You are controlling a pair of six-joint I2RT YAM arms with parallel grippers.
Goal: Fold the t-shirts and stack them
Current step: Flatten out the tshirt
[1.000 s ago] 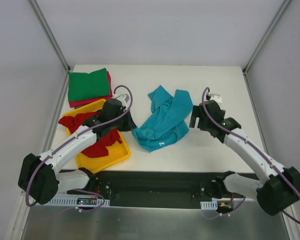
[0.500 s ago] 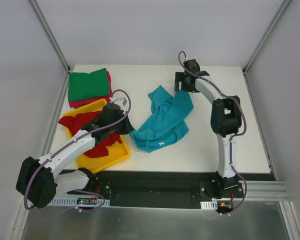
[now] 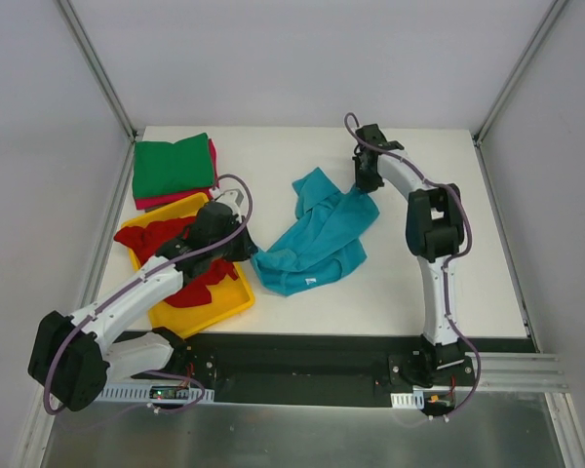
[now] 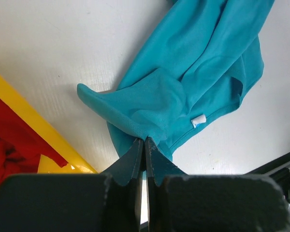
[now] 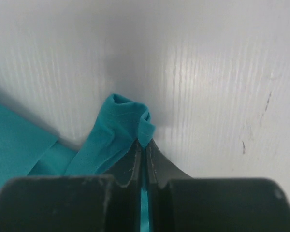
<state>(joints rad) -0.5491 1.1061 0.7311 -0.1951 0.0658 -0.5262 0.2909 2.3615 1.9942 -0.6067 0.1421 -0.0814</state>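
Note:
A crumpled teal-blue t-shirt (image 3: 317, 239) lies mid-table. My left gripper (image 3: 248, 250) is shut on its near-left edge, the cloth (image 4: 183, 87) bunched at the pinched fingertips (image 4: 145, 141). My right gripper (image 3: 365, 185) is shut on the far-right corner of the same shirt (image 5: 118, 130), a fold of cloth poking out above the closed tips (image 5: 145, 144). A folded green t-shirt (image 3: 173, 166) lies on a magenta-pink one (image 3: 213, 161) at the back left. Red t-shirts (image 3: 166, 239) lie heaped in the yellow tray (image 3: 214, 307).
The yellow tray (image 4: 34, 125) sits just left of my left gripper, partly under that arm. White walls with metal frame posts (image 3: 102, 73) close in the table on three sides. A dark rail runs along the near edge (image 3: 312, 366).
The right arm swung from the table's right side to the back, dropped onto the teal-blue shirt's far corner and shut on it. The left gripper kept its hold, shifting slightly.

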